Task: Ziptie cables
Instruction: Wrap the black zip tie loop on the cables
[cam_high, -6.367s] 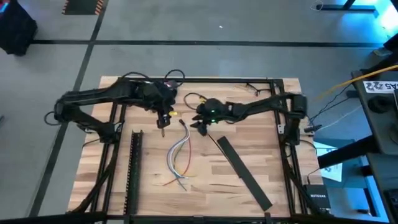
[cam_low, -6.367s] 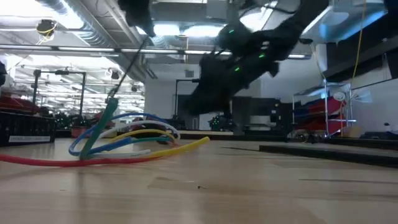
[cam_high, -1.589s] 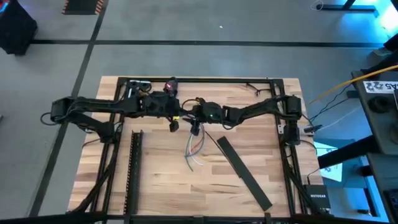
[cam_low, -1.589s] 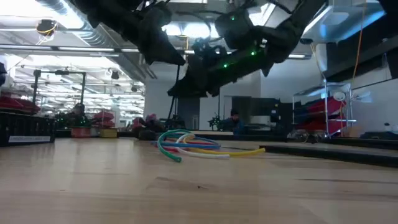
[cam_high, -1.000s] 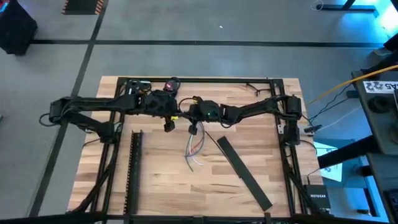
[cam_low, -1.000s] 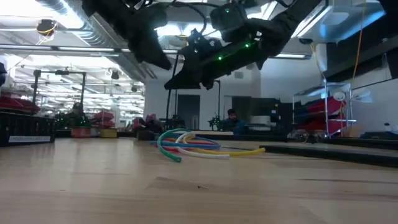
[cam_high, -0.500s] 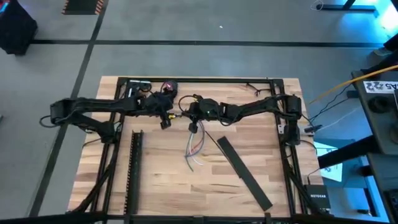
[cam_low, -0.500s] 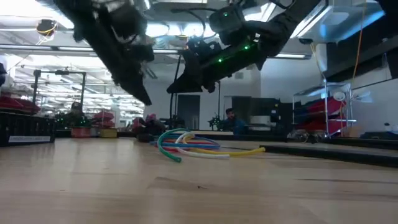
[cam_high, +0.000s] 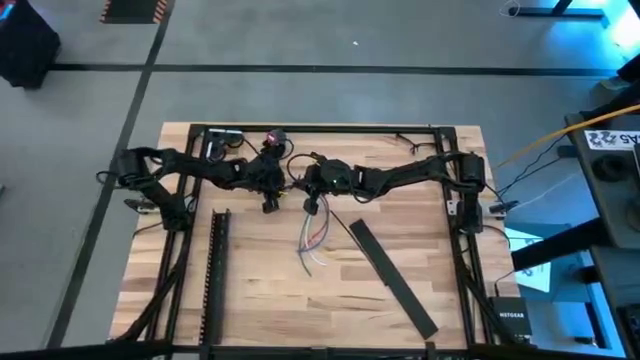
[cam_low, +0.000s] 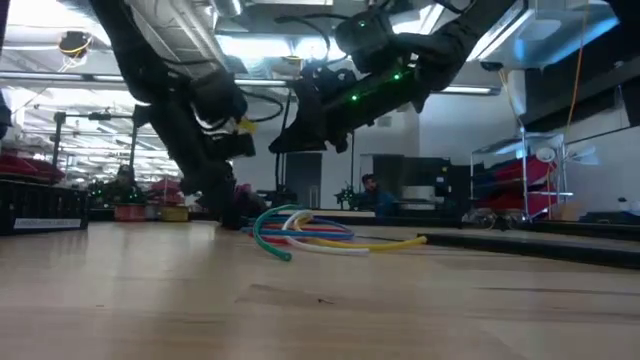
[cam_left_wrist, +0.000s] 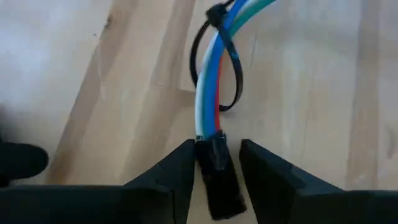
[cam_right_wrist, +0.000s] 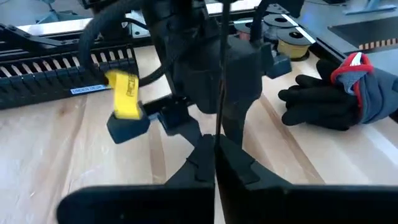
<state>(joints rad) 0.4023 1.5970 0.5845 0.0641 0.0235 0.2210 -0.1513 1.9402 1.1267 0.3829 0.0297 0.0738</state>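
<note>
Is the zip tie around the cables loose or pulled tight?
Loose. In the left wrist view, the zip tie forms a wide loop standing off the cables.

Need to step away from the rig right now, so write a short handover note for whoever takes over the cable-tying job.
Left hand: open, low at the table, fingers either side of the black plug at the end of the cables.
Right hand: shut on what looks like the thin tail of the zip tie, raised above the table.
Cables: lying mid-table as one bundle.
Done: the tie is looped round the bundle and threaded through its head.
Left: the loop is slack, standing well off the wires. Steady the plug end, then pull the tail until it is snug.
</note>
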